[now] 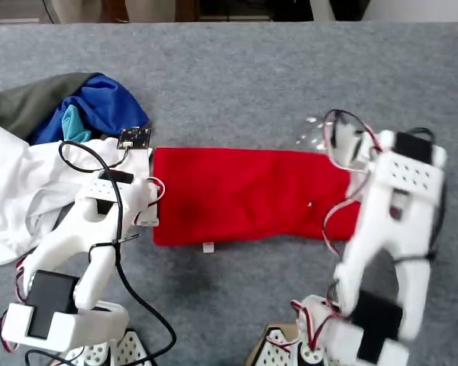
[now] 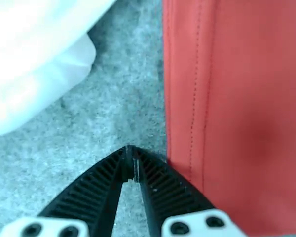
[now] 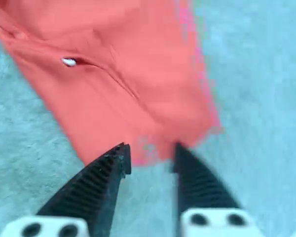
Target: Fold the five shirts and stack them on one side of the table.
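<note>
Your left gripper (image 2: 130, 165): closed, empty, beside the folded red cloth shirt (image 1: 244, 194); right gripper (image 3: 150, 155): parted over its end. Print on white tag (image 1: 208, 247) unreadable.

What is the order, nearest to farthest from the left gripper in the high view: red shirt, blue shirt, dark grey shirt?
1. Red shirt, beside the left gripper.
2. Blue shirt, in the pile.
3. Dark grey shirt, at the table's edge.

Bright, even light, with shadows soft and faint, and the white shirt (image 2: 34, 59) glares, washed out.
</note>
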`<state>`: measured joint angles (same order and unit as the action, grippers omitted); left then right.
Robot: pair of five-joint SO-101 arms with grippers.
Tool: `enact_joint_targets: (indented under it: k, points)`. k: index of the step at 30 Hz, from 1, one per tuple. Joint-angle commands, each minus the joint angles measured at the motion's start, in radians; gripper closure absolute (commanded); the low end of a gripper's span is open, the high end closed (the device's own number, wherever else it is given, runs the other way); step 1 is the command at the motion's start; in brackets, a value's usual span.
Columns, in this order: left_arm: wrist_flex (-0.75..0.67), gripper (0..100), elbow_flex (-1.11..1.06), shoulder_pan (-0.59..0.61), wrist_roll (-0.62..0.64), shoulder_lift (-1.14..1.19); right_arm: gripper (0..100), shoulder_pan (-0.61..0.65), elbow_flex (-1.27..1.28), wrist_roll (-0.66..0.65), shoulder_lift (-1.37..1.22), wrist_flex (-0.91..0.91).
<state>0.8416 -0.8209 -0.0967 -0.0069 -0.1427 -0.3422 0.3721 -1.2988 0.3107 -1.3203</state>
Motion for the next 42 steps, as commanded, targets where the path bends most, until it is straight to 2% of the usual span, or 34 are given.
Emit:
enact_joint_targets:
  k: [1, 3, 6, 8, 13, 17, 20, 29, 36, 42]
  points:
    - [-0.003, 98, 0.0, 0.011, 0.0, -0.042, 98.7, -0.101, 0.012, 0.158, 0.153, 0.069]
    - [-0.002, 98, 0.0, 0.008, 0.0, -0.042, 99.5, -0.203, 0.051, 0.348, 0.189, 0.195]
    - [-0.002, 98, 0.0, 0.008, 0.0, -0.042, 99.4, -0.417, 0.154, 0.73, 0.182, 0.377]
    - [-0.002, 98, -0.002, 0.008, 0.002, -0.042, 99.3, -0.527, 0.277, 0.893, 0.156, 0.477]
    - [-0.008, 98, -0.011, 0.014, 0.052, -0.042, 99.3, -0.654, 0.555, 1.111, 0.064, 0.839]
    - [-0.02, 98, -0.003, 0.02, 0.097, -0.042, 99.2, -0.794, 0.593, 1.283, -0.048, 1.059]
    - [-0.041, 98, -0.006, 0.052, 0.1, -0.042, 99.2, -0.871, 0.507, 1.333, -0.143, 1.051]
    - [-0.041, 98, -0.015, 0.068, 0.1, -0.044, 99.2, -0.846, 0.277, 1.329, -0.295, 0.733]
    - [-0.04, 98, -0.008, 0.068, 0.1, -0.044, 99.3, -0.819, 0.317, 1.24, -0.246, 0.724]
    - [-0.04, 98, -0.008, 0.068, 0.1, -0.044, 99.3, -0.774, 0.421, 1.209, -0.151, 0.793]
